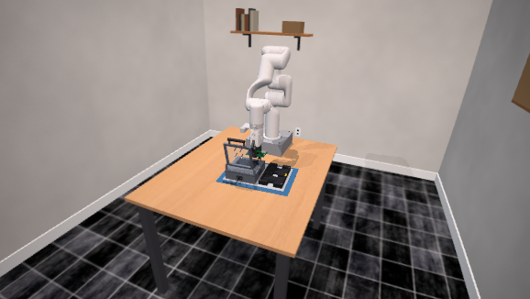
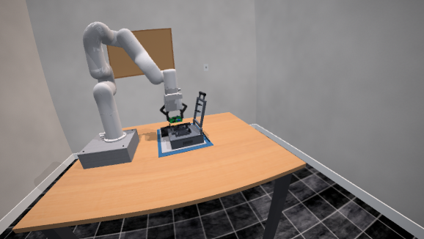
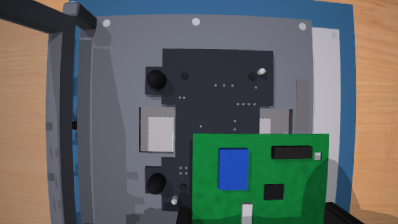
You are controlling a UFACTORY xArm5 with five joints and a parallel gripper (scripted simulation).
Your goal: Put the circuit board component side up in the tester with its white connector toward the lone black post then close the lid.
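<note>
My gripper (image 1: 256, 152) (image 2: 175, 118) (image 3: 261, 215) is shut on the green circuit board (image 2: 176, 120) (image 3: 300, 175) and holds it above the tester (image 1: 240, 175) (image 2: 187, 141) (image 3: 225, 35). The board's component side is up. Its white connector (image 3: 247, 212) shows at the bottom of the wrist view, partly cut off. One pin (image 3: 261, 71) stands at the upper right of the dark nest, the other pin (image 3: 174, 200) at lower left. Two black posts (image 3: 156, 79) (image 3: 156, 183) stand on the left; the lone post is not visible there. The lid (image 1: 226, 154) (image 2: 204, 114) (image 3: 67, 100) stands open, upright.
The black tray (image 1: 270, 179) (image 2: 164, 132) is beside the tester, on the same blue-bordered mat (image 1: 292, 176) (image 2: 160, 148) (image 3: 347, 100). The raised lid stands close to the gripper, on the left in the wrist view. The wooden table (image 1: 206, 202) (image 2: 220, 165) surrounds the mat.
</note>
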